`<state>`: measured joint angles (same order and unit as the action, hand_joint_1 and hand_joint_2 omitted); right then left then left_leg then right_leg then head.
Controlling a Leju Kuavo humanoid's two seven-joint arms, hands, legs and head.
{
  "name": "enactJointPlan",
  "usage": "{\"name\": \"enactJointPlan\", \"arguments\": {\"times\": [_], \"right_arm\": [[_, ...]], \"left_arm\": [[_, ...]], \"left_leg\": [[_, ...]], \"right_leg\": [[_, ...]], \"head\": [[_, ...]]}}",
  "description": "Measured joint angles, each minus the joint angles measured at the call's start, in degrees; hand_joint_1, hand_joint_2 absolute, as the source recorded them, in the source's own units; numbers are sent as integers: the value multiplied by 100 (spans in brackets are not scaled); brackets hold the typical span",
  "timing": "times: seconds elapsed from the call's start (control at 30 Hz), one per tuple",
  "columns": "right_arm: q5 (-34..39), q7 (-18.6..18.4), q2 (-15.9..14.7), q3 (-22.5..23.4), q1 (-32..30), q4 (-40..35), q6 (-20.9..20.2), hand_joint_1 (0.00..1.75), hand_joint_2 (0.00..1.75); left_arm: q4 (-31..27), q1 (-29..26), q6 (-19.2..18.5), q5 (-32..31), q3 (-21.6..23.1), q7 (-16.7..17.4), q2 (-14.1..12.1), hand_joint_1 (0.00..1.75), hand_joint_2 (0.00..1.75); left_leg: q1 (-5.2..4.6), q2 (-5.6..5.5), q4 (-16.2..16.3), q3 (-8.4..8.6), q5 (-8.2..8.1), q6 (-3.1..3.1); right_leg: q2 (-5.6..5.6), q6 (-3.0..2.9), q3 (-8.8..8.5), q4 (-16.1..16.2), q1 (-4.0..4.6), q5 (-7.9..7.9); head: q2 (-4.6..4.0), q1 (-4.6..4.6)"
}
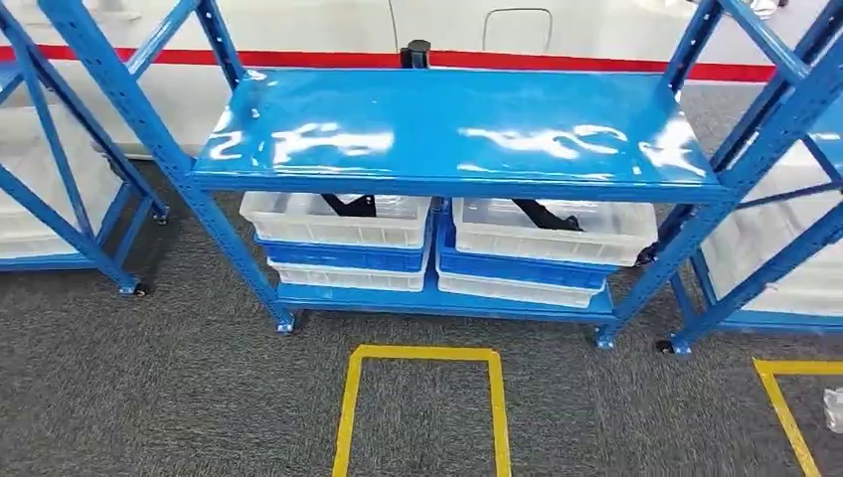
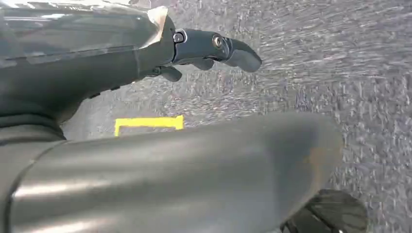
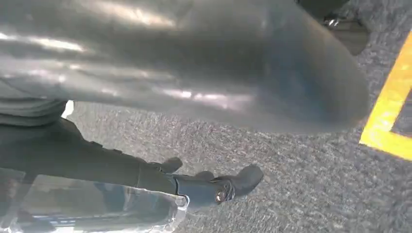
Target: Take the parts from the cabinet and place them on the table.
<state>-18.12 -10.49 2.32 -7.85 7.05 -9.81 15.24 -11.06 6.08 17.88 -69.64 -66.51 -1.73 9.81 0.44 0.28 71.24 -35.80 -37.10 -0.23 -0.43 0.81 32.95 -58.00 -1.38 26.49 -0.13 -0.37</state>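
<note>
Blue steel shelving unit (image 1: pixel 452 129), centre of the head view: glossy top shelf, bare, with a small black object (image 1: pixel 417 52) at its back edge. Lower shelf, left half: stack of white and blue crates, the top white crate (image 1: pixel 336 221) holding a dark part (image 1: pixel 348 205), seemingly a strap or bracket, its shape hard to read under the shelf. Lower shelf, right half: second stack, top white crate (image 1: pixel 552 231) holding a similar dark part (image 1: pixel 545 214) lying slantwise. Further blue racks with white bins stand at the far left and far right. Grey carpet (image 1: pixel 179 378) in front, marked with a yellow tape rectangle (image 1: pixel 422 402) before the unit and another yellow outline at the right edge. Left hand (image 2: pixel 204 53), left wrist view: hanging over the carpet, fingers loosely extended, holding nothing. Right hand (image 3: pixel 209 187), right wrist view: likewise over the carpet, fingers slightly curled but apart, nothing held.
</note>
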Motion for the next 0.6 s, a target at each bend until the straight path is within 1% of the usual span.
{"name": "enactJointPlan", "arguments": {"times": [0.03,0.07,0.1,0.13,0.17,0.2,0.23,0.27,0.3,0.33,0.37,0.4,0.43,0.5,0.53,0.57,0.6], "right_arm": [[-17,6,4,-2,-6,0,11,0,0],[-24,6,4,-2,-18,2,24,0,0],[-22,4,0,-2,-23,2,35,0,0],[-20,4,0,-2,-22,2,41,0,0],[-11,0,0,-2,-16,2,41,0,0],[-7,-8,4,-2,-13,0,41,0,0],[0,-11,4,-2,-10,2,41,0,0],[9,-15,7,-2,-12,0,41,0,0],[11,-22,2,-2,-16,2,41,0,0],[15,-26,-13,-2,-21,2,39,0,0],[20,-26,-9,-2,-24,2,37,0,0],[22,-28,-11,-2,-23,2,33,0,0],[22,-28,-9,-2,-21,2,33,0,0],[22,-28,-2,-2,-21,2,30,0,0],[22,-28,-4,-2,-22,2,31,0,175],[24,-28,-4,-2,-22,2,31,0,175],[22,-28,-4,-2,-21,2,28,0,175]], "left_arm": [[0,-11,0,0,0,0,2,0,0],[2,-20,0,2,-2,-2,2,0,0],[2,-25,2,2,-2,-4,0,0,0],[2,-23,2,0,-2,-7,0,0,0],[0,-20,2,-4,-2,-7,-4,0,0],[0,-17,2,-11,0,-9,-7,0,0],[0,-10,0,-20,0,-9,-7,0,0],[0,-4,0,-26,0,-9,-13,0,0],[0,-8,0,-26,0,-11,-11,0,0],[2,-15,0,-26,0,-11,-2,0,0],[2,-24,-2,-26,0,-11,-7,0,0],[2,-24,0,-28,0,-11,-7,0,0],[2,-18,0,-28,0,-13,-7,0,0],[2,-14,0,-35,0,-13,-7,0,0],[2,-15,0,-35,0,-13,-7,0,175],[2,-15,0,-35,0,-13,-7,0,175],[2,-14,-2,-35,0,-13,-7,0,175]], "left_leg": [[5,-25,397,-205,-108,-6],[12,-26,460,-261,-51,-4],[21,-26,292,-202,111,0],[34,-26,-105,-28,373,7],[48,-30,-589,201,628,15],[65,-69,-1018,410,811,27],[49,-104,-1268,512,787,25],[42,-105,-1273,490,788,51],[36,-105,-1302,480,808,73],[27,-97,-1307,478,811,72],[7,-97,-1306,482,813,76],[-20,-95,-1305,485,816,88],[-32,-95,-1303,484,823,114],[-46,-94,-1302,482,822,134],[-49,-94,-1301,481,825,141],[-49,-93,-1300,480,822,148],[-50,-93,-1299,477,823,150]], "right_leg": [[44,0,-1,-1,7,0],[73,0,-7,-2,9,0],[99,1,-15,-4,9,0],[126,6,-24,-5,6,0],[149,9,-35,-7,1,0],[165,15,-39,-9,5,-1],[172,50,-23,-38,81,9],[189,101,-3,-18,71,-11],[188,117,12,-25,82,-7],[184,56,16,-26,121,14],[188,65,15,-23,88,-7],[188,70,19,-8,82,-11],[188,88,-1,3,75,-22],[189,118,-10,24,62,-42],[189,123,-14,32,59,-45],[189,138,-16,43,59,-54],[189,139,-16,46,59,-55]], "head": [[0,-2],[0,0],[0,-4],[0,-2],[0,-7],[0,-6],[0,-7],[0,11],[0,11],[0,15],[0,15],[0,18],[0,17],[0,15],[0,15],[0,18],[0,17]]}}
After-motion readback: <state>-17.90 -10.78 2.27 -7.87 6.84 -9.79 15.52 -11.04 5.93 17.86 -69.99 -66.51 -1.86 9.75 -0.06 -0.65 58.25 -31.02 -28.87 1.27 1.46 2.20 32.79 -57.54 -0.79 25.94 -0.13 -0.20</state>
